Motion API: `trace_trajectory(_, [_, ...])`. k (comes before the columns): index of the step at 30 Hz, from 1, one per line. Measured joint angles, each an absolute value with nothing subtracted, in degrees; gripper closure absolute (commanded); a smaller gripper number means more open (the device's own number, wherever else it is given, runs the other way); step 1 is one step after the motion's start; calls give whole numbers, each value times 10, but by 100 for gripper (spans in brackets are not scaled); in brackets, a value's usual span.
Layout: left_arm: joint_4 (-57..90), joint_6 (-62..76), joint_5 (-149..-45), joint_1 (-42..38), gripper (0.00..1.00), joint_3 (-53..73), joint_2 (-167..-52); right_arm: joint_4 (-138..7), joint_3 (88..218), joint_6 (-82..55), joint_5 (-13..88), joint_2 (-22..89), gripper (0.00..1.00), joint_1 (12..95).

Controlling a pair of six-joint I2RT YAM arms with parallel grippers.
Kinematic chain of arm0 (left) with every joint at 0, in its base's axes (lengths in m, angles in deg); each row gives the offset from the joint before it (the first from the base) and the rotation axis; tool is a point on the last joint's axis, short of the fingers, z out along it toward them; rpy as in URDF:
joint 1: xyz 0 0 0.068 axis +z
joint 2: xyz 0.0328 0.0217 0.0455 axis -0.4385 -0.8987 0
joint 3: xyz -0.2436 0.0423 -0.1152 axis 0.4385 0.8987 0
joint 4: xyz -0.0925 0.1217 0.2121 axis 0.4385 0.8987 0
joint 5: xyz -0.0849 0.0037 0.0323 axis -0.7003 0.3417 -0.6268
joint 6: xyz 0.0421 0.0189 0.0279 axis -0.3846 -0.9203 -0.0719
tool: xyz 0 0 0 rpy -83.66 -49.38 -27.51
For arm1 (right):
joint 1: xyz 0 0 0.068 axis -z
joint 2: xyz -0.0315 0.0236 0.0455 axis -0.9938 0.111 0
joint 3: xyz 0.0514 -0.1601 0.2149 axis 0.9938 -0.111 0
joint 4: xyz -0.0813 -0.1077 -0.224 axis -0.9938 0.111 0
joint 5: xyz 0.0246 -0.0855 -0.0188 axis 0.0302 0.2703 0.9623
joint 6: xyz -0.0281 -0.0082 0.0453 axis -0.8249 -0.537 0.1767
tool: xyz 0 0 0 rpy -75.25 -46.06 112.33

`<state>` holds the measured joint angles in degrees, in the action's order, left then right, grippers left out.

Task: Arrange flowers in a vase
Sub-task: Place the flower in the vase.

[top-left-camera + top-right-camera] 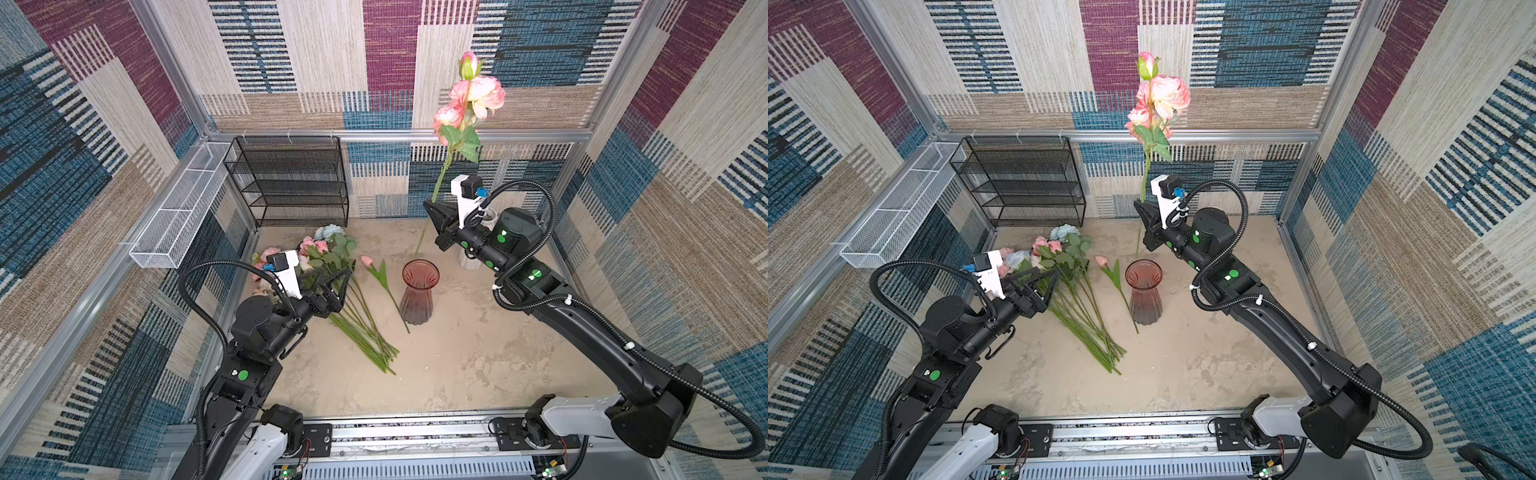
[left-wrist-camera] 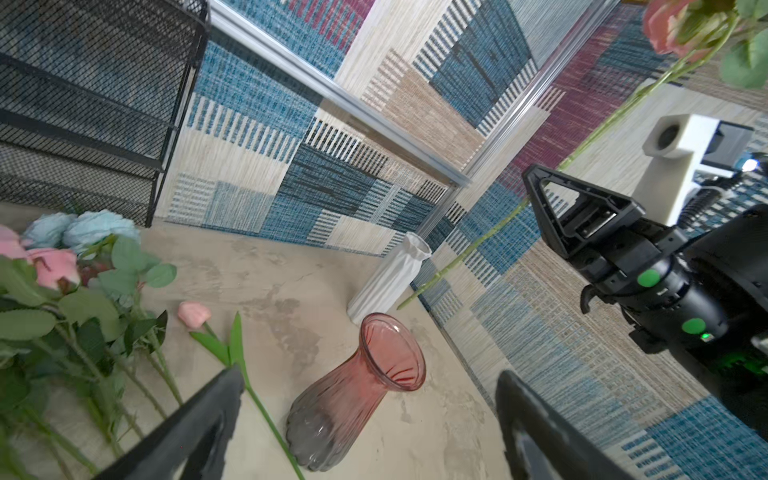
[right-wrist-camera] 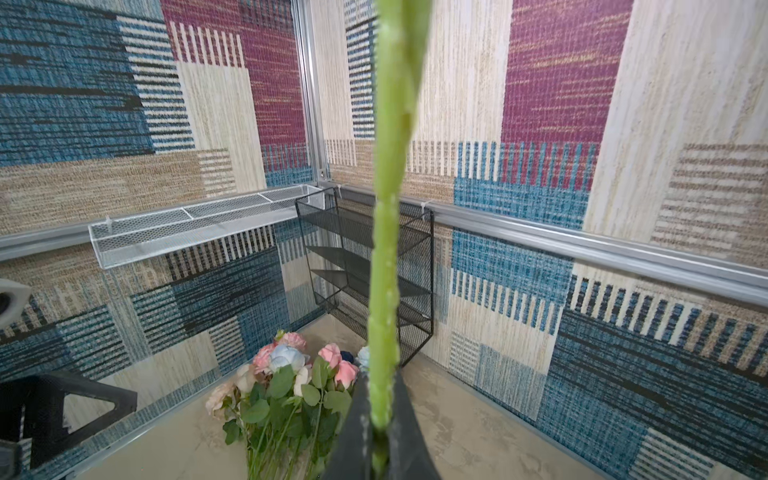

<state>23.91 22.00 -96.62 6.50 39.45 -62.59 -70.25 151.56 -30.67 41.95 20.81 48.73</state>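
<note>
Sandy surface (image 1: 478,353) below you: your right tool (image 1: 433,206) pinches the pink rose (image 1: 478,93) mid-stem, long axis near upright, cut end hanging just above and behind the red vase (image 1: 419,291) mouth. Your left tool (image 1: 332,278), spread, hovers over the bunch of flowers (image 1: 332,257).

place: robot lab cell | evidence: aluminium frame (image 1: 374,135), carpet-clad walls (image 1: 324,50), rail-mounted arms (image 1: 582,328)
</note>
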Motion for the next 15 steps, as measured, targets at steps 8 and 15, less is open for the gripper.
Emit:
trace_trajectory(8, [252,236,-949,65,9,438,-660,-730,1398,-291,441,208,94,488])
trace_trajectory(15, [252,257,-949,65,14,454,-686,-738,1340,-255,445,200,39,488])
